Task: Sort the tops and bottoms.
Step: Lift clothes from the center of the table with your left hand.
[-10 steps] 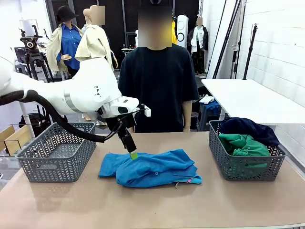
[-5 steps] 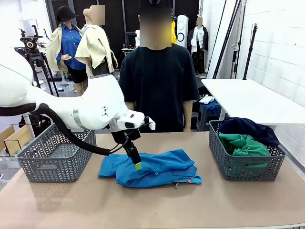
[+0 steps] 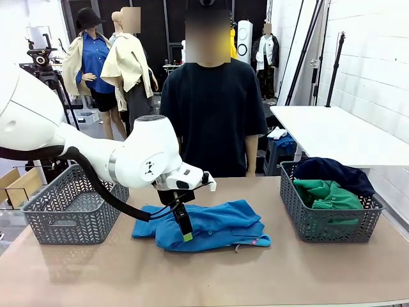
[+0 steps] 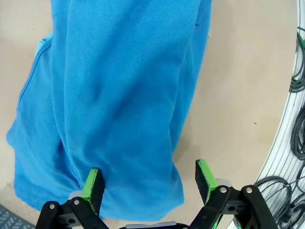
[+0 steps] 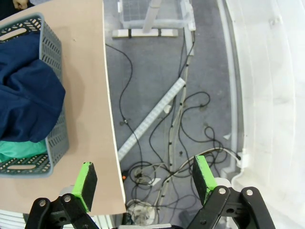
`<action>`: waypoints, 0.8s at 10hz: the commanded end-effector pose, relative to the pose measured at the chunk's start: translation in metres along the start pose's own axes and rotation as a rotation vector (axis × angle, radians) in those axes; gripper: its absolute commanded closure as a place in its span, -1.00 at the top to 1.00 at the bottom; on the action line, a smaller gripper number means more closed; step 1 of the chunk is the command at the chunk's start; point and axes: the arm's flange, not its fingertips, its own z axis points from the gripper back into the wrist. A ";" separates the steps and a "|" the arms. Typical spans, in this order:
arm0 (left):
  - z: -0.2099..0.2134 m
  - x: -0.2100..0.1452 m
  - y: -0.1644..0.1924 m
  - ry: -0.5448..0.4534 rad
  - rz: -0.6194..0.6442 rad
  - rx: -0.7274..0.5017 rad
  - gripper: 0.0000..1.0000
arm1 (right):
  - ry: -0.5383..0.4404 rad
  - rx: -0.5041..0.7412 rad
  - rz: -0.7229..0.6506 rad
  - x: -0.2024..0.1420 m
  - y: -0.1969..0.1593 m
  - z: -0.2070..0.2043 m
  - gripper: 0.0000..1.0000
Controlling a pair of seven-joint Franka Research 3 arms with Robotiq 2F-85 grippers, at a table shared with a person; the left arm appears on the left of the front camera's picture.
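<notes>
The left gripper (image 4: 148, 179) is spread wide and holds nothing, one pad over the blue bottoms (image 4: 119, 105) and the other just off their edge. The right gripper (image 5: 145, 181), also wide and empty, hangs beyond the table edge, with the navy shirt (image 5: 24, 90) in a basket (image 5: 56, 109) beside it.

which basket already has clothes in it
The grey basket on the robot's right, holding the navy shirt and the green top; the left basket has no garment inside.
</notes>
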 end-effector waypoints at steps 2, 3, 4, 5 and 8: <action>0.002 -0.001 0.001 0.003 0.014 0.065 0.64 | -0.001 0.000 0.011 0.000 0.000 0.000 1.00; 0.004 -0.001 0.002 0.002 0.021 0.065 0.25 | -0.001 0.000 0.011 0.000 0.000 0.000 1.00; 0.004 -0.002 0.002 0.001 0.025 0.066 -0.14 | -0.001 0.000 0.011 0.000 0.000 0.000 1.00; 0.005 -0.002 0.002 -0.003 0.024 0.066 -0.53 | -0.001 0.000 0.011 0.000 0.000 0.000 1.00; 0.004 -0.003 0.003 -0.003 0.034 0.065 -1.00 | -0.001 0.000 0.011 0.000 0.000 0.000 1.00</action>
